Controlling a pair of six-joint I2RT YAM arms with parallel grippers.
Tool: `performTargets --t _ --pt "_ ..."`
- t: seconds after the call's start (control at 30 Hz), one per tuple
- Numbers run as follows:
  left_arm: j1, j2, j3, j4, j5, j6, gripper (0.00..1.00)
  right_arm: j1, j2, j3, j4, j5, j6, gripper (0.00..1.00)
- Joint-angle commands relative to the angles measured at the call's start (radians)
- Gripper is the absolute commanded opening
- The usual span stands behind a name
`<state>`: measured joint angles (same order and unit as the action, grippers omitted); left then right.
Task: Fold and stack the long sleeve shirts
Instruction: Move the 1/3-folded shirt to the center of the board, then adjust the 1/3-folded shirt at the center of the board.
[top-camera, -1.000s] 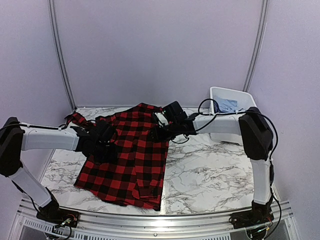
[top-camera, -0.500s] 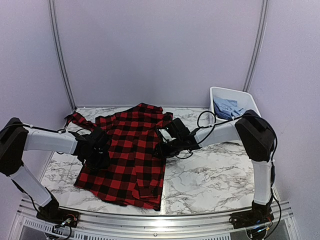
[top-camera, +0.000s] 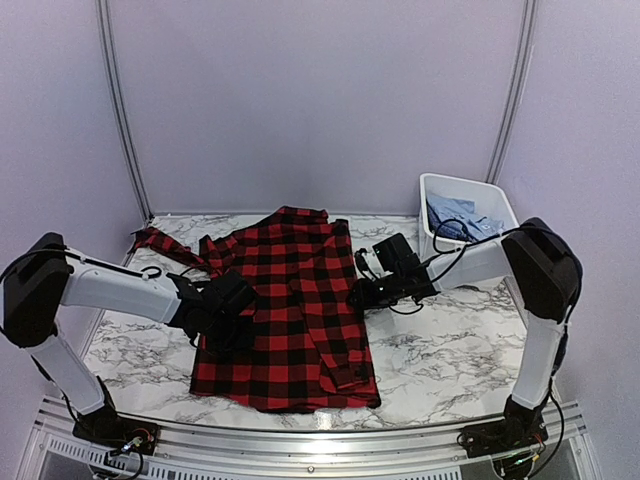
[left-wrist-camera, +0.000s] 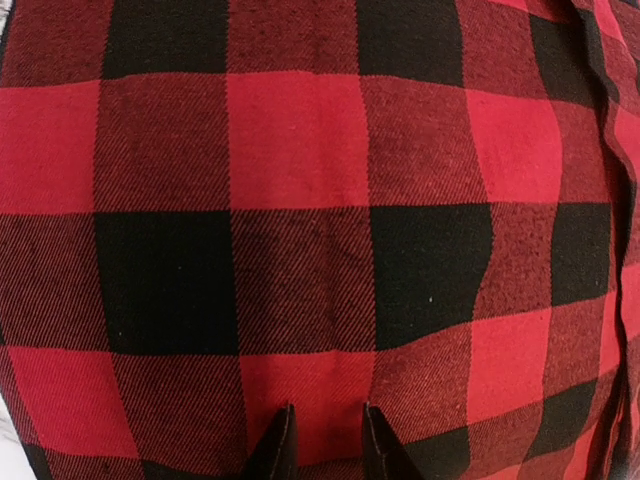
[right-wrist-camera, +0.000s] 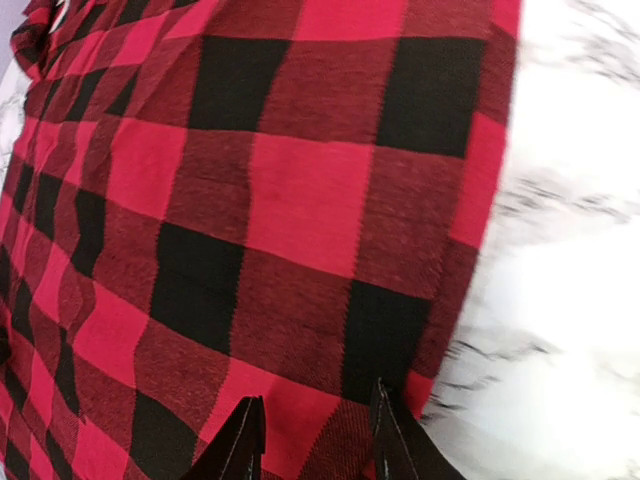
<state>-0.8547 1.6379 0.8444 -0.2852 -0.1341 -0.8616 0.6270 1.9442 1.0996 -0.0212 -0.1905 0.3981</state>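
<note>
A red-and-black check long sleeve shirt (top-camera: 295, 300) lies spread flat on the marble table, collar at the back, one sleeve (top-camera: 160, 243) trailing to the far left. My left gripper (top-camera: 228, 312) sits low on the shirt's left side; in the left wrist view its fingertips (left-wrist-camera: 325, 440) stand a little apart with the check cloth (left-wrist-camera: 300, 200) lying flat beneath them. My right gripper (top-camera: 362, 293) is at the shirt's right edge, its tips (right-wrist-camera: 315, 435) narrowly apart with the hem of the shirt (right-wrist-camera: 300, 200) between them. Light blue shirts (top-camera: 455, 213) lie in the tub.
A white plastic tub (top-camera: 470, 185) stands at the back right corner, close behind the right forearm. Bare marble table (top-camera: 450, 350) shows to the right of the shirt and at the front left. A metal rail runs along the near edge.
Both grippers have slid to the right and nearer, and the check shirt has come with them, lying more squarely and flatter. The tub's contents show more now.
</note>
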Motion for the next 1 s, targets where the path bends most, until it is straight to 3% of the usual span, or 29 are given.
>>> performTargets --t 0.0,0.27,0.43,0.6,0.77,0.97 --pt "-0.076 0.055 0.038 -0.006 0.042 -0.11 0.24 -0.039 -0.045 -0.074 -0.092 0.084 -0.046 0.36" --pt "-0.194 0.07 0.104 0.002 0.039 -0.189 0.24 -0.047 -0.173 -0.19 -0.14 0.114 -0.065 0.37" --pt "-0.194 0.034 0.23 -0.05 -0.012 -0.099 0.3 -0.029 -0.269 -0.252 -0.179 0.144 -0.067 0.38" --pt "-0.15 0.111 0.428 -0.068 -0.031 0.036 0.31 -0.019 -0.363 -0.256 -0.207 0.159 -0.051 0.4" --pt "-0.111 0.271 0.604 -0.045 -0.019 0.132 0.31 -0.027 -0.368 -0.132 -0.175 0.184 -0.076 0.44" --pt "-0.011 0.425 0.8 -0.008 0.004 0.181 0.3 -0.085 -0.164 0.164 -0.118 0.182 -0.133 0.47"
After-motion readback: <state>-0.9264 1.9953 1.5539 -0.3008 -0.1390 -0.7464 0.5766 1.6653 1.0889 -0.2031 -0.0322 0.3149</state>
